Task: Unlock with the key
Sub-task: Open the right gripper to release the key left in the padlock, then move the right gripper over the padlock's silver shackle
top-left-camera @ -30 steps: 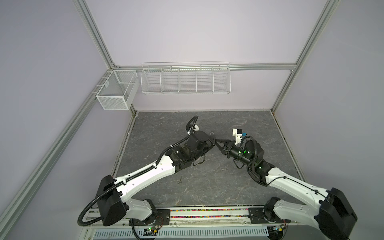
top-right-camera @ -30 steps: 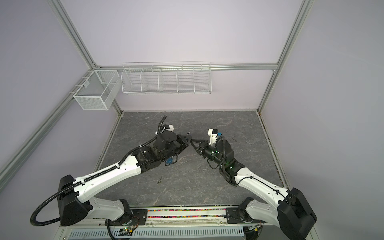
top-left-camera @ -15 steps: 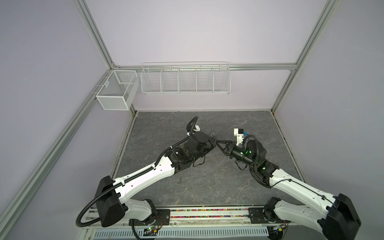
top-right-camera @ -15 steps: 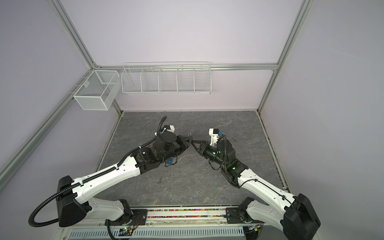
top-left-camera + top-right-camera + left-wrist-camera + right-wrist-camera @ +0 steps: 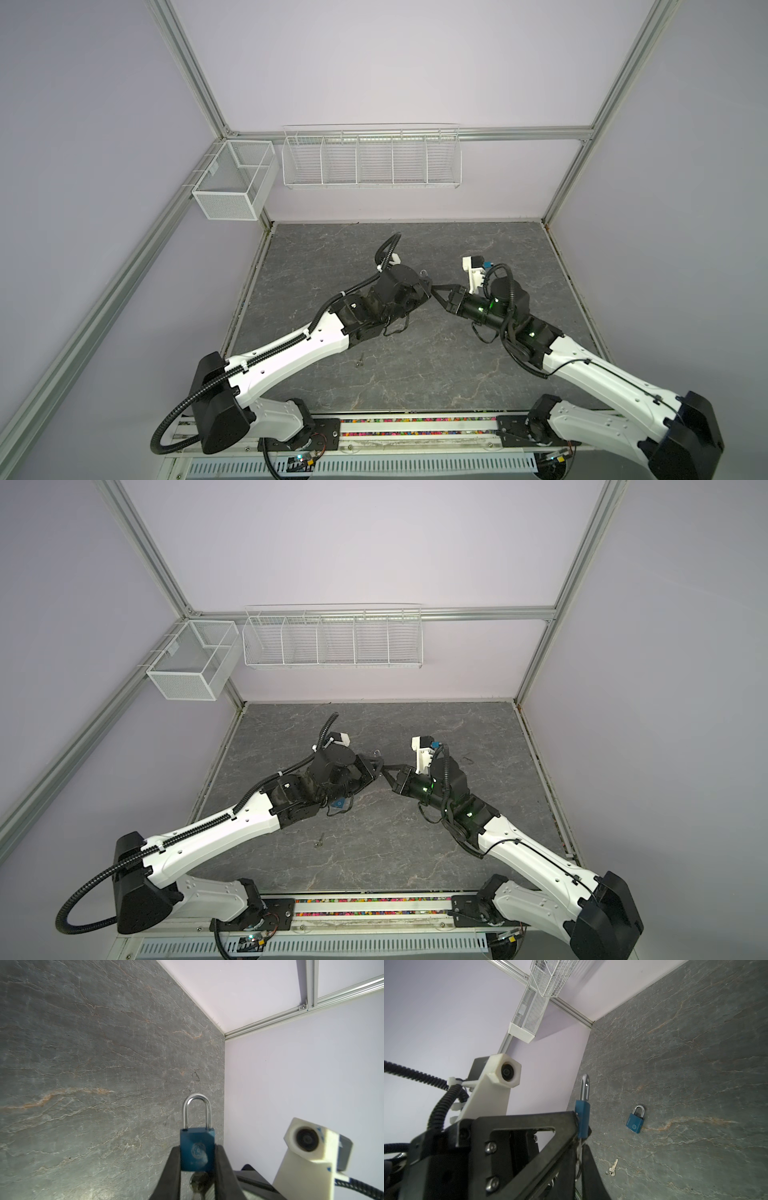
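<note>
Looking back a second, barely anything moves — right end effector (image 5: 437, 291) stays at the key (image 5: 197, 1182) stuck in the blue padlock (image 5: 197, 1155) keyhole, can't tell if it's pinching. Left end effector (image 5: 197, 1148) stays clamped on the padlock body — shackle (image 5: 196, 1105) looks seated, so probably not unlocked yet.

Padlock (image 5: 197, 1153): blue body, satin, smudged; shackle (image 5: 208, 1113) polished bright metal. Tabletop (image 5: 83, 1053): matt grey, stone-veined, slightly rough. Camera mount (image 5: 307, 1159): white plastic, rough, matt.
</note>
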Robot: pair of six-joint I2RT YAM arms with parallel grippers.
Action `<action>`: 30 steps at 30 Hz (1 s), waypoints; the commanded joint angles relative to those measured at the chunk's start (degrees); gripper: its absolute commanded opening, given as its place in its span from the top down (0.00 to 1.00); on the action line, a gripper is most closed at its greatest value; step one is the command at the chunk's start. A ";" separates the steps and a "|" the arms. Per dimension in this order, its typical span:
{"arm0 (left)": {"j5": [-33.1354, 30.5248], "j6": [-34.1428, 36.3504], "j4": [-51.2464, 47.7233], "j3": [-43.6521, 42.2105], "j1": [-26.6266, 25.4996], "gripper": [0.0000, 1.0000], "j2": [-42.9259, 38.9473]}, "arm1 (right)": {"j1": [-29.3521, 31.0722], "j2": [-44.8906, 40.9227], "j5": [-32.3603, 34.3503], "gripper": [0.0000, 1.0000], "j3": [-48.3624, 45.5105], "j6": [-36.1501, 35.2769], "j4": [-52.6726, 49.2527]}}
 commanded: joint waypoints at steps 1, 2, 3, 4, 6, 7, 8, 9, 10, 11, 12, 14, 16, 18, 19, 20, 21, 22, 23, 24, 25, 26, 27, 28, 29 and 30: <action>-3.40 1.60 -4.88 2.77 0.67 1.00 -0.74 | 0.17 -2.21 2.07 0.84 1.10 -4.59 -4.64; -3.80 1.87 -6.02 2.93 0.73 1.00 -0.74 | 0.14 -2.62 2.24 0.82 1.32 -5.17 -5.49; -4.00 2.38 -6.86 2.90 0.86 1.00 -0.87 | 0.10 -3.17 2.46 0.80 1.68 -5.98 -6.66; -4.06 3.02 -7.45 2.70 1.00 1.00 -1.05 | 0.18 -3.61 2.64 0.77 2.19 -6.92 -8.04; -3.70 4.95 -7.86 1.82 1.14 1.00 -1.79 | -0.12 -4.20 2.96 0.72 3.68 -8.69 -11.38; -3.68 6.09 -7.76 1.13 1.20 1.00 -2.34 | -0.46 -4.19 2.85 0.69 4.80 -9.51 -13.57; -3.50 9.07 -7.58 0.51 1.17 1.00 -2.78 | -0.89 -3.93 2.06 0.66 5.77 -10.34 -15.27; -3.59 11.96 -7.83 -0.07 1.16 1.00 -3.24 | -1.54 -3.37 0.40 0.61 7.17 -11.26 -17.03; -4.15 14.77 -8.45 -0.85 1.15 1.00 -3.60 | -2.16 -2.65 -1.33 0.56 8.29 -12.31 -19.03; -4.89 17.41 -8.93 -1.86 1.22 1.00 -3.96 | -2.57 -1.51 -2.67 0.52 11.32 -13.46 -21.98; -5.72 19.77 -9.37 -2.92 1.20 1.00 -4.31 | -2.87 -0.58 -3.26 0.50 12.92 -14.51 -24.56; -6.18 26.29 -6.79 -6.61 1.17 1.00 -5.60 | -3.36 2.26 -4.68 0.45 17.32 -18.04 -30.80; -4.00 33.71 -0.38 -11.91 1.17 1.00 -7.46 | -3.36 4.42 -4.21 0.39 20.30 -21.38 -35.44; -2.57 39.36 5.33 -16.67 1.18 1.00 -9.43 | -3.36 6.18 -5.10 0.31 22.06 -24.16 -37.04; -2.35 41.12 7.12 -18.58 1.18 1.00 -10.36 | -3.34 7.37 -5.48 0.28 23.06 -25.27 -37.99; -2.19 42.59 9.29 -20.51 1.20 1.00 -11.26 | -3.37 8.79 -5.79 0.27 24.38 -26.21 -39.49; -1.82 44.28 11.56 -22.30 1.19 1.00 -12.07 | -3.37 10.08 -5.75 0.26 25.45 -26.93 -40.89; -1.38 46.04 13.60 -24.16 1.15 1.00 -12.75 | -3.38 11.67 -5.51 0.25 26.63 -27.66 -42.08; -1.01 47.50 15.23 -25.55 1.13 1.00 -13.32 | -3.38 13.22 -5.61 0.24 27.90 -28.33 -43.23; -0.68 49.03 16.63 -26.70 1.13 1.00 -13.66 | -3.21 14.71 -6.08 0.22 29.04 -29.02 -43.82; 0.31 51.07 17.97 -27.94 1.13 1.00 -13.97 | -3.01 15.93 -6.52 0.22 29.76 -29.82 -44.01; 1.49 53.23 19.21 -28.93 1.13 1.00 -14.07 | -2.38 17.25 -6.24 0.21 30.40 -30.77 -44.25; 1.86 54.78 19.74 -29.42 1.13 1.00 -14.01 | -1.92 18.16 -5.87 0.20 30.83 -31.56 -44.31; 1.47 55.72 19.69 -29.48 1.13 1.00 -13.72 | -1.67 19.27 -5.74 0.19 31.35 -32.20 -44.45; 1.18 56.27 19.71 -29.49 1.13 1.00 -13.57 | -1.61 20.44 -5.68 0.18 32.13 -32.67 -44.83; 1.17 56.82 19.90 -29.58 1.13 1.00 -13.41 | -1.56 21.59 -5.69 0.17 32.88 -33.08 -45.17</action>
